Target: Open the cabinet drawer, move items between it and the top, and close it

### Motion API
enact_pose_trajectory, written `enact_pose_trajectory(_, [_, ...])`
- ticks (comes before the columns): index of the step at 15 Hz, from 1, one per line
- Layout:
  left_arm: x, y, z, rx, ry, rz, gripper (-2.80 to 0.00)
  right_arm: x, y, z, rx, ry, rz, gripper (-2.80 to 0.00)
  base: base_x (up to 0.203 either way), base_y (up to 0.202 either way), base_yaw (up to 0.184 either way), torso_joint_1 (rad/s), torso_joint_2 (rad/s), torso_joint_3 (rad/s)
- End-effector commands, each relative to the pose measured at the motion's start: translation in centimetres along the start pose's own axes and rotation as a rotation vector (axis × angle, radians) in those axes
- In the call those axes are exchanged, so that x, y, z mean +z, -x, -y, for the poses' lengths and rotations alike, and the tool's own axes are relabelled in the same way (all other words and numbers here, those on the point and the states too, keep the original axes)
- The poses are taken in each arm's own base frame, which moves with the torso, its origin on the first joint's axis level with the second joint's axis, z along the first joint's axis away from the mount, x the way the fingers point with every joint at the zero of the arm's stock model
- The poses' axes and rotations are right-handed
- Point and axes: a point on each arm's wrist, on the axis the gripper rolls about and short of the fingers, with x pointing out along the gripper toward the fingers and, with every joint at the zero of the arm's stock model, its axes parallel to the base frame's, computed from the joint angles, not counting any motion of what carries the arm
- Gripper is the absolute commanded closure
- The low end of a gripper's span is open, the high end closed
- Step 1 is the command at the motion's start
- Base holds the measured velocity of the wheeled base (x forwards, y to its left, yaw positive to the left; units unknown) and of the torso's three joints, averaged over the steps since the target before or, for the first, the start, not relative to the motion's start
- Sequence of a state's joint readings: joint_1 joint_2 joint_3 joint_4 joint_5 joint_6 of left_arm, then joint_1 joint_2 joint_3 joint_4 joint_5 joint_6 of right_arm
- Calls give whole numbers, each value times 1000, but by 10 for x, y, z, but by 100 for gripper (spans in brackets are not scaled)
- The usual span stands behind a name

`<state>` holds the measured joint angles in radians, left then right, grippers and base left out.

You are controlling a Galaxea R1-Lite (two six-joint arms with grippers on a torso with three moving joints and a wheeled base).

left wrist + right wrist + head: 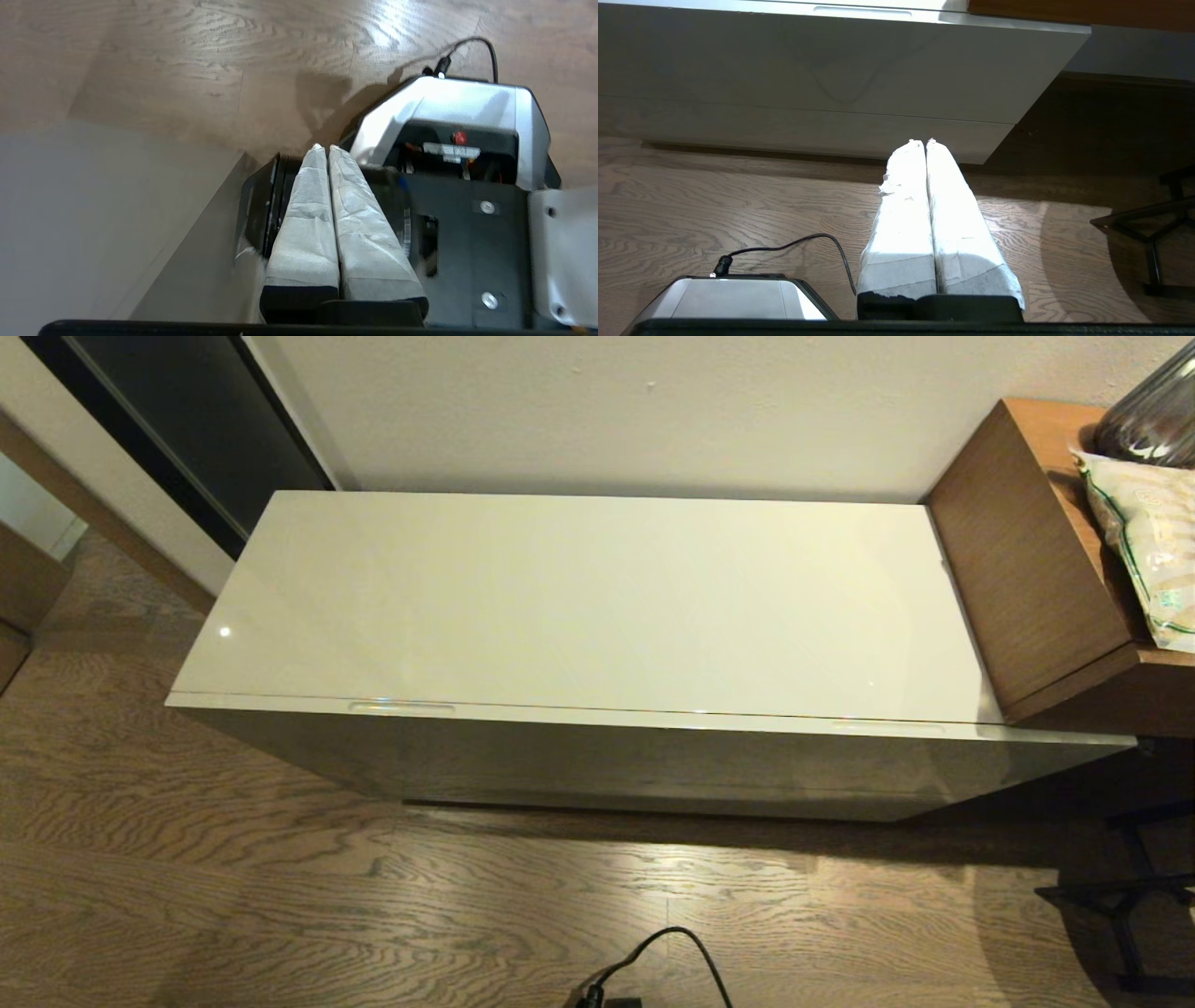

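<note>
Our left end effector hangs over our own base, fingers pressed together; our right end effector, likewise pressed together, hovers above the floor facing the cabinet drawer; it sits flush, glossy beige-grey, under the cream top.

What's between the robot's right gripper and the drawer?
Only bare wooden floor. In the right wrist view, the right gripper, shut, points at the closed drawer, with nothing lying between them.
</note>
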<state>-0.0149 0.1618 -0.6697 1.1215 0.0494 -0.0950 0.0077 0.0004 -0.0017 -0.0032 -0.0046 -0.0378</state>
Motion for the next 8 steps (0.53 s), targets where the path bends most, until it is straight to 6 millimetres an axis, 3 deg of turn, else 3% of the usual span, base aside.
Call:
enact_pose_trajectory(1, [-25, -6, -1, -9, 0, 103, 0, 0, 0, 0, 0, 1, 3, 0, 0, 0, 0, 0, 0, 0])
enact_pose_trajectory(2, [-27, -13, -1, -17, -15, 159, 0, 0, 0, 0, 0, 1, 2, 0, 0, 0, 0, 0, 0, 0])
enact_pose_trajectory(6, [-7, -54, 3, -28, -74, 403, 0, 0, 0, 0, 0, 1, 3, 0, 0, 0, 0, 0, 0, 0])
enact_pose_trajectory(8, [-11, -83, 4, -28, -103, 487, 0, 0, 0, 0, 0, 1, 2, 0, 0, 0, 0, 0, 0, 0])
